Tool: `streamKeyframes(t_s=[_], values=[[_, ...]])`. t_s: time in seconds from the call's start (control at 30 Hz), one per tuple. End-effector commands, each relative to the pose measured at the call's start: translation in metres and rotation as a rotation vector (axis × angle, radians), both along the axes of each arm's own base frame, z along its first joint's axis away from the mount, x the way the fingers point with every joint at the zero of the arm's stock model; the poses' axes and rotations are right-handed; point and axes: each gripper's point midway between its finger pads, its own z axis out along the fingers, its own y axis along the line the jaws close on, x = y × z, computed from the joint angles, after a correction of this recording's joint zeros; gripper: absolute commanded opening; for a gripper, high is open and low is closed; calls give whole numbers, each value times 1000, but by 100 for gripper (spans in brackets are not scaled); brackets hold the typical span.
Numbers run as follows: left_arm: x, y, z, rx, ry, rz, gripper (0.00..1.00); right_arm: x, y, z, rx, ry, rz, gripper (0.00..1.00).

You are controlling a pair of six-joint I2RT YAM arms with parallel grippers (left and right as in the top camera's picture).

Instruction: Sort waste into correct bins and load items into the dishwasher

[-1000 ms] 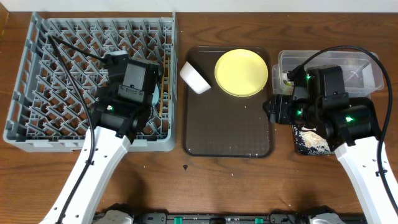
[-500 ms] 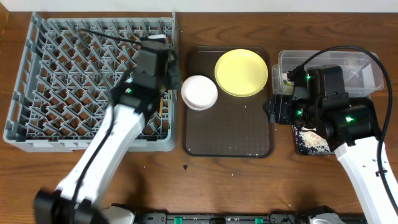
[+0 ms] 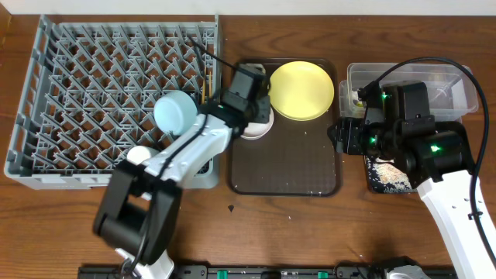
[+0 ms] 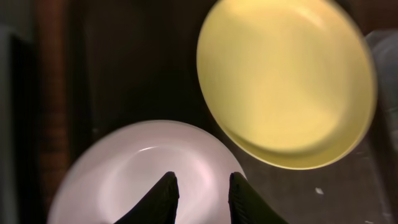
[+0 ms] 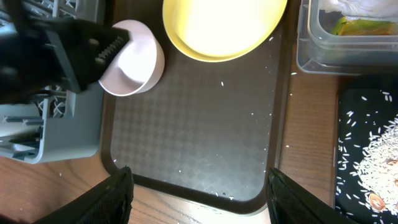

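White round bowl (image 4: pixel 124 177) stood upright at the upper left of the brown plastic serving tray (image 3: pixel 283 167), no longer tipped on its side. And the left jaws, shut a second back over the grey plastic dish rack (image 3: pixel 77 77), hung above it, parted narrowly and gripping nothing. A light-blue bowl (image 3: pixel 174 112) showed in that rack, so the white one looked next to load. Right jaws gaped wide, empty, above the tray. Overhead, the arm hid most of the white bowl, and I couldn't tell whether the tips touched it.
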Motion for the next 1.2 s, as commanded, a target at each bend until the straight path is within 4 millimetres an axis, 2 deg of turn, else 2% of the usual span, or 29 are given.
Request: streamKeyframes(t_s=[0.0, 0.1, 0.2, 0.4, 0.5, 0.57, 0.63, 0.77, 0.87, 1.0, 1.17], values=[[-6, 4, -37, 74, 62, -10, 27, 1, -2, -1, 8, 8, -11, 66], [-23, -10, -46, 40, 130, -63, 20, 1, -2, -1, 8, 8, -11, 66], [-38, -30, -38, -30, 166, -114, 19, 1, -1, -1, 8, 7, -11, 66], [-74, -79, 12, -188, 158, -294, 19, 1, -2, -1, 8, 7, -12, 66], [-84, -83, 35, -168, 111, -305, 21, 1, -1, -1, 8, 7, -11, 66], [-84, -73, 47, -125, 73, -270, 33, 1, -1, -1, 8, 7, -11, 66], [-80, -49, 59, -45, 28, -194, 40, 1, -1, -1, 8, 7, -11, 66], [-66, 8, 58, 143, -7, -25, 44, 1, -1, -1, 8, 8, -11, 66], [-55, 28, 39, 184, 27, 31, 47, 1, -2, -1, 8, 8, -11, 66], [-39, 47, 4, 221, 89, 84, 47, 1, -1, -1, 8, 8, -11, 66], [-24, 47, -18, 233, 87, 76, 46, 0, -2, -2, 7, 15, -11, 65]])
